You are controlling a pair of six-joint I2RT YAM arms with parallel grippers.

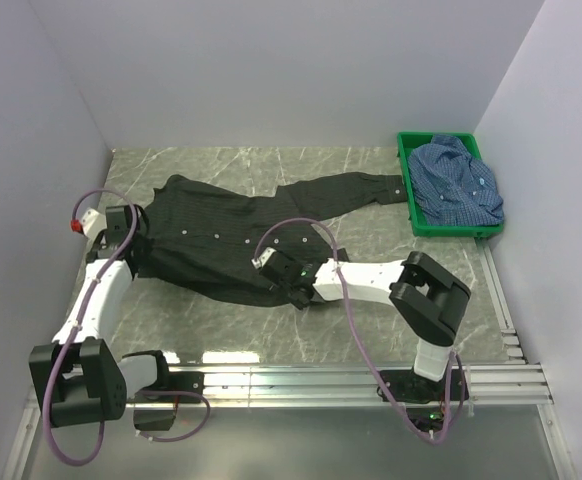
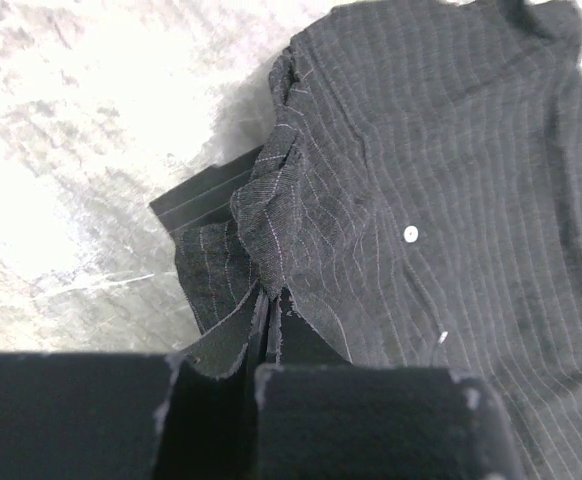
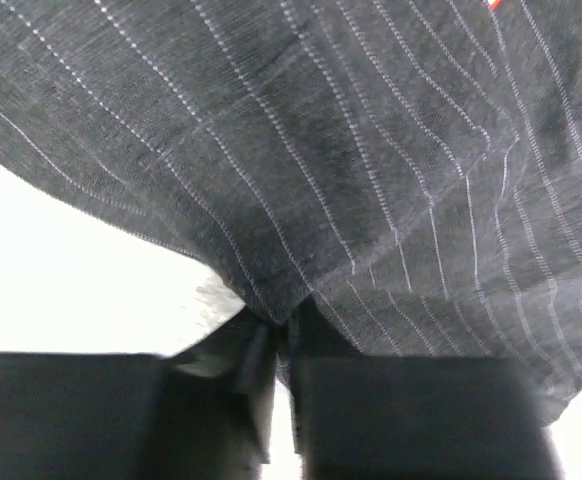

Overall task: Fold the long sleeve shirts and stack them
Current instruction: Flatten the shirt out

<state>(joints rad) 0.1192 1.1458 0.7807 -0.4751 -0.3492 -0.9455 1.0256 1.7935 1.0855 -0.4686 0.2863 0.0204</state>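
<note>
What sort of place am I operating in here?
Probably a purpose-built robot test booth: plain white walls box in a marble-patterned tabletop, an aluminium rail runs along the near edge, and a black shirt and green crate are the props.

crate [image 1: 408, 190] blocks far right corner, open table [image 1: 251, 162] beyond shirt [image 1: 221, 235]

Black shirt [image 1: 221, 232] — fine pale stripes; blue shirt [image 1: 457, 180] — fine checks.
</note>
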